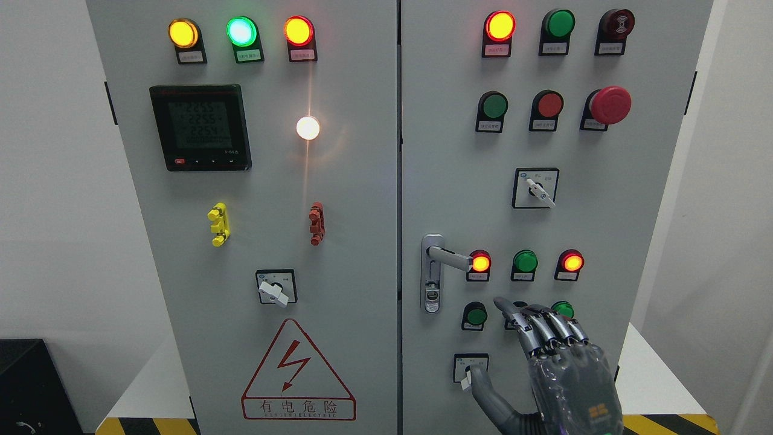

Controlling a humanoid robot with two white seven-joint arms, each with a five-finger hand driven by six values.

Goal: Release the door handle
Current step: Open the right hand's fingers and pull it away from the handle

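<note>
The door handle (447, 258) sits at the left edge of the right cabinet door (640, 199), its silver lever pointing right from a vertical backplate with a keyhole at the bottom. Nothing touches it. The lever's tip ends just beside a lit red indicator lamp (481, 263).

The right hand (552, 356) is below and to the right of the handle, well clear of it, its arm coming up from the bottom edge. Its fingers are extended and loosely spread, holding nothing; the index finger (507, 310) points up toward the lever while the others lie in front of a row of green buttons (476, 315). The thumb (483, 386) reaches out left, right beside a small rotary selector switch (470, 368). By the look of it, the release is already done or nearly so. The left hand is not in view.

The risk now lies in the panel's crowding. If the hand pulls back along the door face rather than straight away from it, the fingertips could press one of the green buttons, or the thumb could nudge the selector switch. A sweep upward could also catch the lever again. The red mushroom emergency stop (610, 104) is well apart, high on the door.
</note>
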